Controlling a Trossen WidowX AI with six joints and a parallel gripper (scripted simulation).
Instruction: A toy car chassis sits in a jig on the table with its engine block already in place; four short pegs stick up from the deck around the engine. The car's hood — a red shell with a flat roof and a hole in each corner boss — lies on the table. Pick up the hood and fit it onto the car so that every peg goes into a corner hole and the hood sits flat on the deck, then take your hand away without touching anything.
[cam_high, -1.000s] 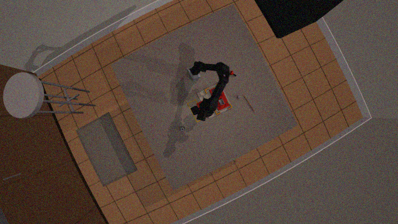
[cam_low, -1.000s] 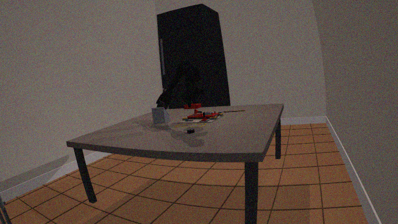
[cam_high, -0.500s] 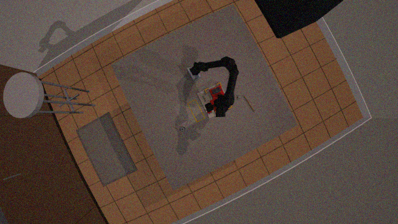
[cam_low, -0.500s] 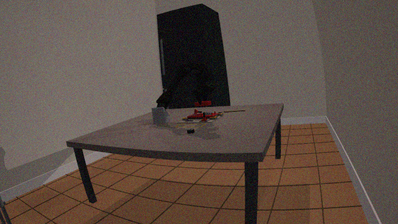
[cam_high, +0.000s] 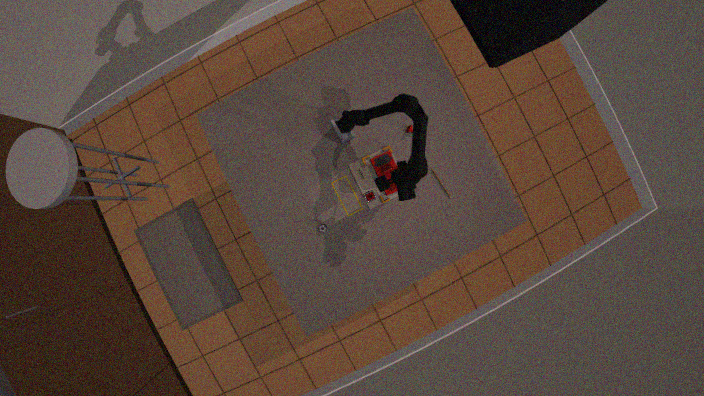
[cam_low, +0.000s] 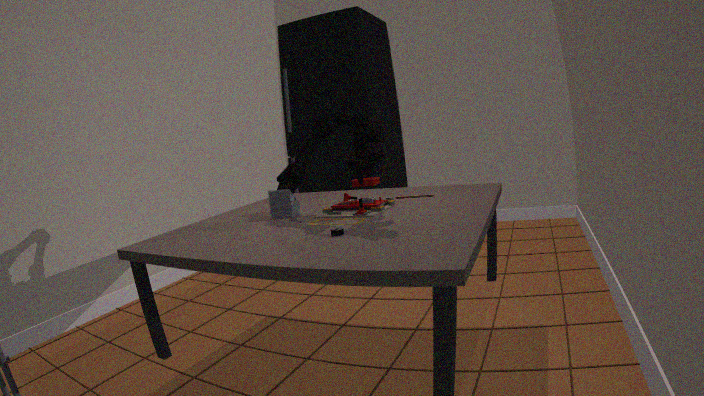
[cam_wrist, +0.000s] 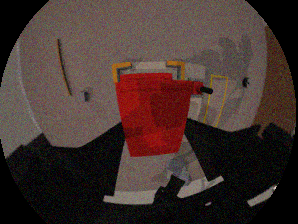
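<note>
The red hood (cam_low: 366, 181) (cam_wrist: 152, 115) is in the air between the fingers of my gripper (cam_wrist: 154, 122), which is shut on it. The hood hangs above the jig with a gap below it in the exterior view, roof toward the wrist camera. The red chassis (cam_high: 392, 155) (cam_low: 341, 206) sits in the jig (cam_high: 361, 174) with its grey engine block (cam_high: 384, 161). In the wrist view the hood covers the chassis; two orange jig corners (cam_wrist: 120, 66) (cam_wrist: 178, 63) show beyond it. The pegs and corner holes cannot be made out.
A small red part (cam_high: 370, 196) with a black cylinder (cam_wrist: 206, 90) is beside the chassis. A yellow outline (cam_wrist: 219, 76), a dark wheel (cam_high: 322, 228) (cam_low: 337, 232) (cam_wrist: 245, 82), a thin rod (cam_high: 440, 183) (cam_low: 415, 196) and a grey-blue block (cam_low: 282, 204) are on the table.
</note>
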